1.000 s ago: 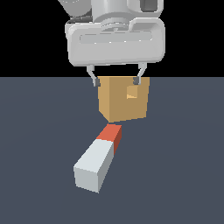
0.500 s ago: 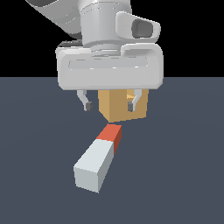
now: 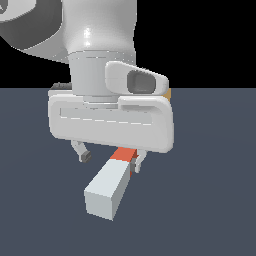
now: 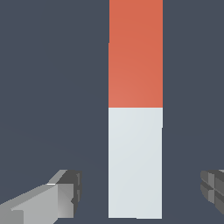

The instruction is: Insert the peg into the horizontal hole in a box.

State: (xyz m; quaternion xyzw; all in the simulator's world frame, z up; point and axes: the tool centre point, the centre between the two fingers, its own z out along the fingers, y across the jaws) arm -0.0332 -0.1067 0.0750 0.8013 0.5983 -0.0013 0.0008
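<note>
While the gripper (image 3: 111, 159) hung spread wide with nothing between its fingers, the finger (image 3: 82, 152) on the exterior view's left stood over bare floor, with a clear gap to the peg (image 3: 111, 184), and the other finger sat close beside the peg's red-orange end (image 4: 135, 52). The peg lay flat on the dark grey-blue floor (image 3: 210, 200), pale end nearest the exterior camera, with open room along both long edges. The arm's body hid nearly all of the box (image 3: 169, 93), only a tan sliver showing beyond; the backdrop above the floor was black.
</note>
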